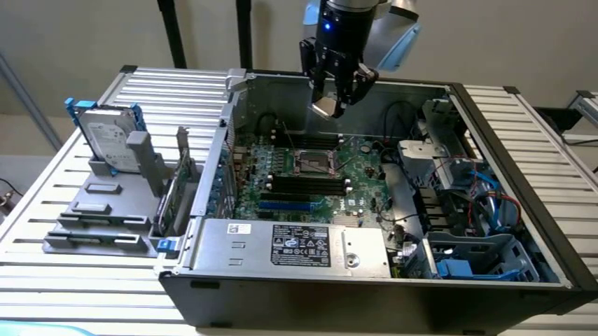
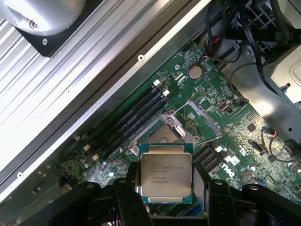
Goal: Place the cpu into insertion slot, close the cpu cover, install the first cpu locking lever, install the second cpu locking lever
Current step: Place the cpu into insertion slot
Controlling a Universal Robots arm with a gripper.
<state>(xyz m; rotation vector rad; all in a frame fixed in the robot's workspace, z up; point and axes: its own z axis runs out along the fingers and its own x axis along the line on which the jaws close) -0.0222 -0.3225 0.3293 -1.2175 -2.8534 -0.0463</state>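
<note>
My gripper [image 1: 337, 98] hangs above the back of the open computer case, shut on the cpu [image 1: 328, 106]. In the wrist view the cpu [image 2: 166, 174], a flat square chip with a pale metal face and printed text, sits between the dark fingers [image 2: 126, 197] of the gripper [image 2: 167, 195]. Well below it on the green motherboard lies the insertion slot [image 1: 315, 162] [image 2: 171, 133], a square black socket with a silvery rim. The cpu cover [image 2: 201, 118], a thin metal frame, stands swung open beside the slot.
Long black memory slots [image 1: 304, 185] run beside the socket. A silver power supply [image 1: 290, 245] fills the case's front. Drive bays and cables [image 1: 486, 203] crowd the exterior view's right. A hard drive [image 1: 108, 136] stands in a grey holder outside, on the exterior view's left.
</note>
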